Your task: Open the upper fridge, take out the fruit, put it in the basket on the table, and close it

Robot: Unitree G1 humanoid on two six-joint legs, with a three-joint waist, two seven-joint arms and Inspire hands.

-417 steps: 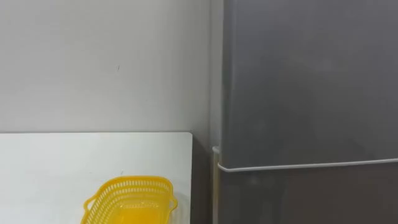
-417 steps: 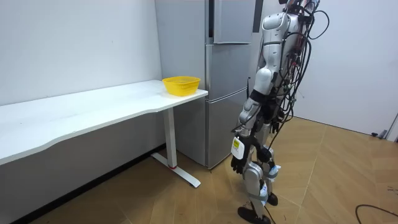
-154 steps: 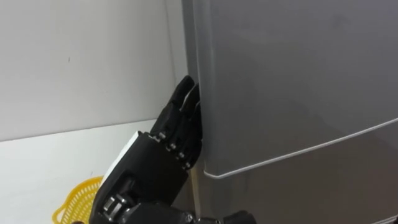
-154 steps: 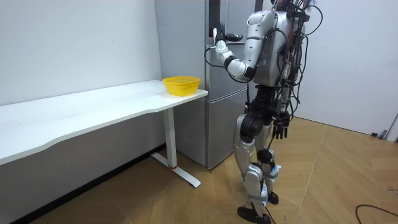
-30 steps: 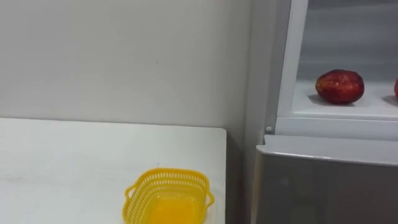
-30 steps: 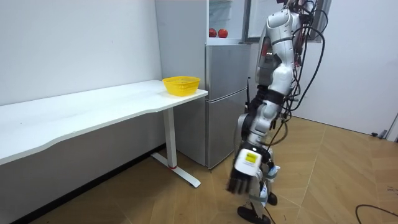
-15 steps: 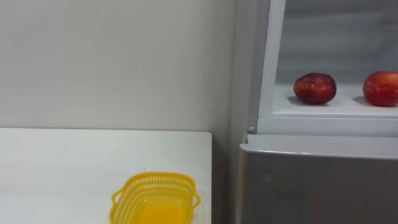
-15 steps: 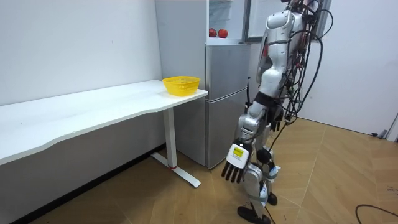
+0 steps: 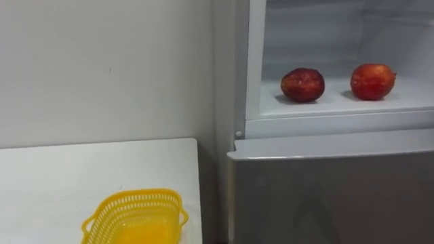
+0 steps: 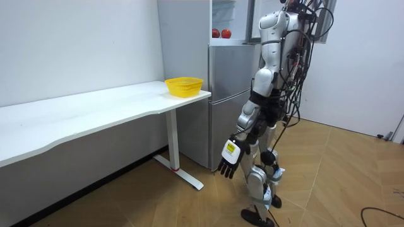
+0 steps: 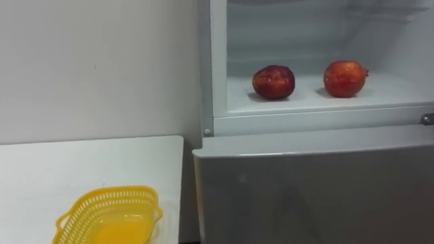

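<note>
Up at 1 o'clock in the eye views, the upper fridge compartment (image 9: 325, 41) is seen open. Two red fruits are sat on its white shelf (image 9: 407, 98): the dark red fruit (image 9: 302, 85), with the bright red fruit (image 9: 372, 81) at its 3 o'clock. They are apart, not touching, and both are set back from the shelf's front lip. The lower fridge door (image 9: 332, 196) is shut, at 5 o'clock. The yellow basket (image 9: 134, 217) is placed at 7 o'clock on the white counter (image 9: 68, 169), near the counter end that is just beside the fridge.

From the room view, the robot is seen upright on the wood floor (image 10: 328, 183), facing the fridge. The counter is off to the room view's left. The upper door (image 10: 253, 17) is swung out, close by the robot's head. The left hand (image 10: 226, 165) is hung low beside the thigh, fingers relaxed and spread, nothing held. It is well apart from both fruits, which are up at its 12 o'clock on the shelf.
</note>
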